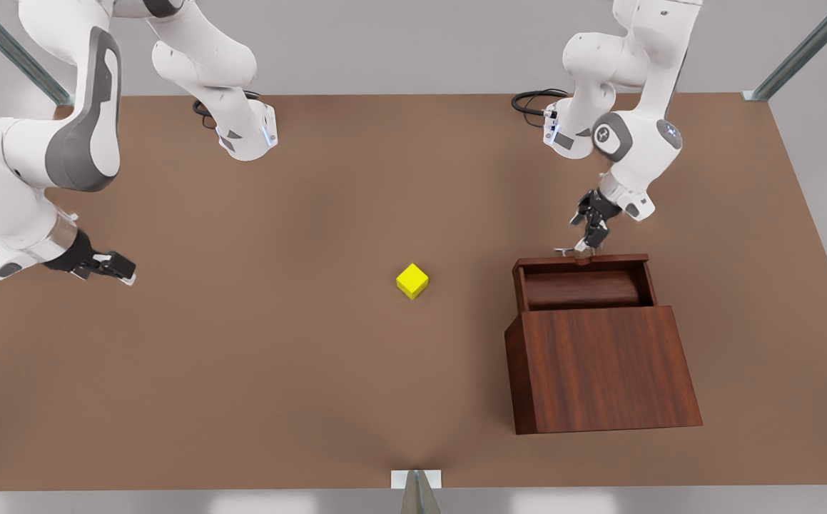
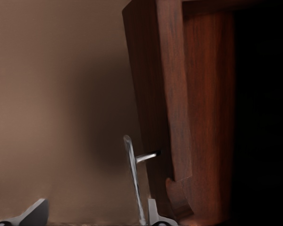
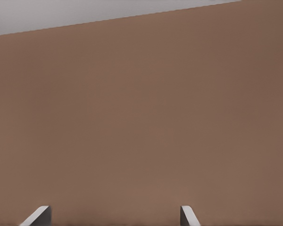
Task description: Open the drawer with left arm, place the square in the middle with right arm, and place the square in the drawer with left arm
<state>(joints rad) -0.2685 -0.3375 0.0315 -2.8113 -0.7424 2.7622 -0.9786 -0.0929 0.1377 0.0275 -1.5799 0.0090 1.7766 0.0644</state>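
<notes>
The drawer [image 1: 584, 284] stands pulled out of the dark wood-grain box [image 1: 602, 368], toward the far side of the table, and its inside looks bare. Its silver bar handle [image 1: 567, 250] sits at the drawer's far front. My left gripper [image 1: 586, 241] hangs right at that handle, open; in the left wrist view the handle [image 2: 131, 174] lies between the spread fingertips of the gripper [image 2: 95, 216], close to one of them. The square [image 1: 412, 280], a small yellow cube, rests on the tabletop in the middle. At the front view's left, my right gripper [image 1: 126, 273] waits open and holds nothing.
The brown tabletop [image 1: 277, 357] is bounded by a grey wall behind. Both arm bases [image 1: 245, 132] stand at the far edge with black cables. A small metal mount [image 1: 416, 480] sits at the near edge.
</notes>
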